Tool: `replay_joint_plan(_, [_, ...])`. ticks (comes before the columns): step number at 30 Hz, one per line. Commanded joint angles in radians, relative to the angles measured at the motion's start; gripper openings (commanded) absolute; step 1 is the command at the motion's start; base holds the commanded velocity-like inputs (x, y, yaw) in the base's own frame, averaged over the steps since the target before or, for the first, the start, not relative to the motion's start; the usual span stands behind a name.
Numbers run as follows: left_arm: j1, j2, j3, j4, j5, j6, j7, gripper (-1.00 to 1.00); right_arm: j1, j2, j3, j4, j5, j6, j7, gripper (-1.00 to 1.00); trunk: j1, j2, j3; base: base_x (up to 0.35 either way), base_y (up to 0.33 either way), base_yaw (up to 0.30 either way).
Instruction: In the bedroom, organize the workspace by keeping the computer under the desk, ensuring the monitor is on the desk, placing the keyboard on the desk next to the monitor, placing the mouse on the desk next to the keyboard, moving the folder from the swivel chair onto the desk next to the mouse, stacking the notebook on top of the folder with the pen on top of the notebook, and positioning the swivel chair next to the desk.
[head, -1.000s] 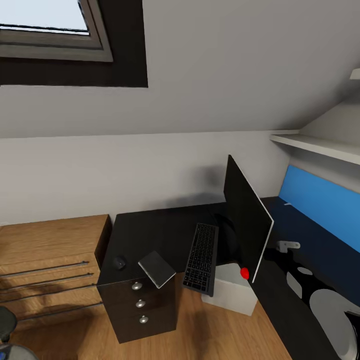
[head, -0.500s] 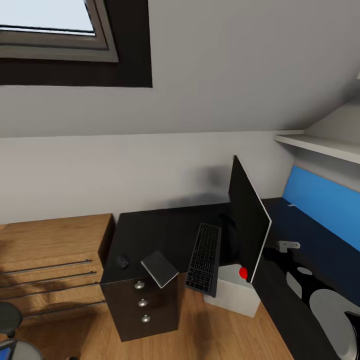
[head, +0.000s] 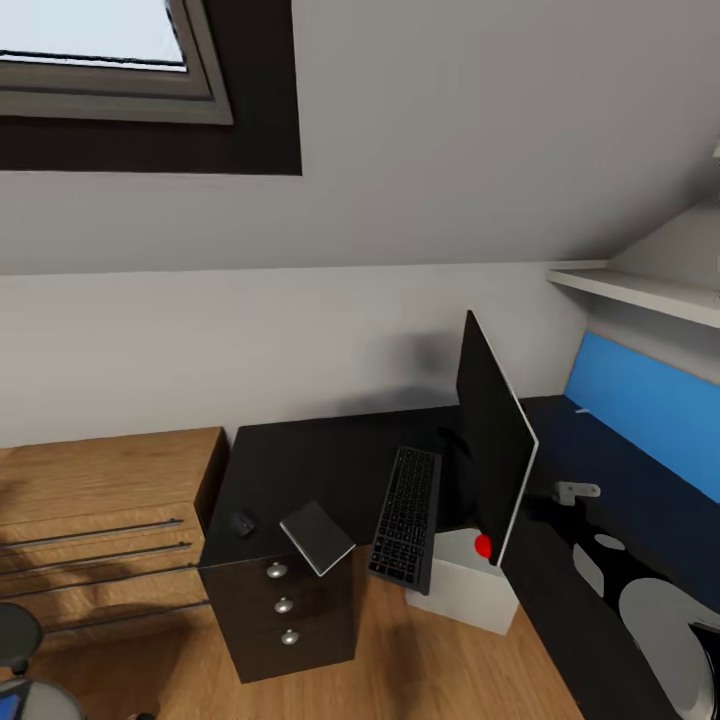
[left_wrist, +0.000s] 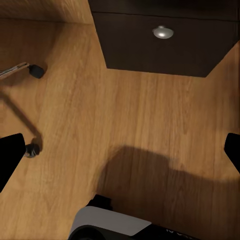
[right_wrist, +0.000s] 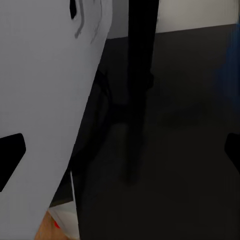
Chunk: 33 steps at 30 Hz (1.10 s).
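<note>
Matte black desk (head: 320, 470), slim keyboard (head: 406, 518) overhanging edge

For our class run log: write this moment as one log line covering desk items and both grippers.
desk: monitor, keyboard, mouse, notebook overhanging front edge | computer underneath | left gripper: open, above floor | right gripper: open, empty

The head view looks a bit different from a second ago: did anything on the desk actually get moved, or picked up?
The monitor was turned a little; nothing was picked up. The whole picture slid slightly, so the camera turned too. The keyboard, notebook and mouse keep the same places on the desk, with the computer on the floor below.
</note>
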Motion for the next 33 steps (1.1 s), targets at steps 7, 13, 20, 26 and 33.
replay_joint_plan(7, [-0.001,0.001,-0.006,0.000,0.011,-0.006,0.005,1.00,-0.001,0.000,-0.009,0.001,0.011,-0.004,0.004,1.00,0.001,-0.002,-0.002,0.000,-0.138,0.000])
replay_joint_plan(13, [-0.001,0.002,-0.006,0.000,0.011,-0.006,0.005,1.00,-0.001,0.000,-0.009,0.001,0.011,-0.003,0.004,1.00,0.001,-0.002,-0.002,0.012,-0.026,0.000])
replay_joint_plan(20, [-0.001,0.008,-0.006,0.000,0.010,-0.006,0.004,1.00,-0.001,-0.001,-0.009,0.001,0.011,-0.003,0.004,1.00,0.001,-0.002,-0.002,0.053,-0.063,0.000])
replay_joint_plan(26, [-0.001,0.014,-0.004,0.000,0.012,-0.004,0.003,1.00,-0.001,0.000,-0.009,0.001,0.011,-0.004,0.002,1.00,0.001,-0.002,-0.002,0.072,-0.073,0.000])
replay_joint_plan(33, [-0.001,0.015,-0.003,0.000,0.012,-0.004,0.005,1.00,-0.001,0.000,-0.009,0.001,0.011,-0.003,0.002,1.00,0.001,-0.002,-0.002,0.003,-0.003,0.000])
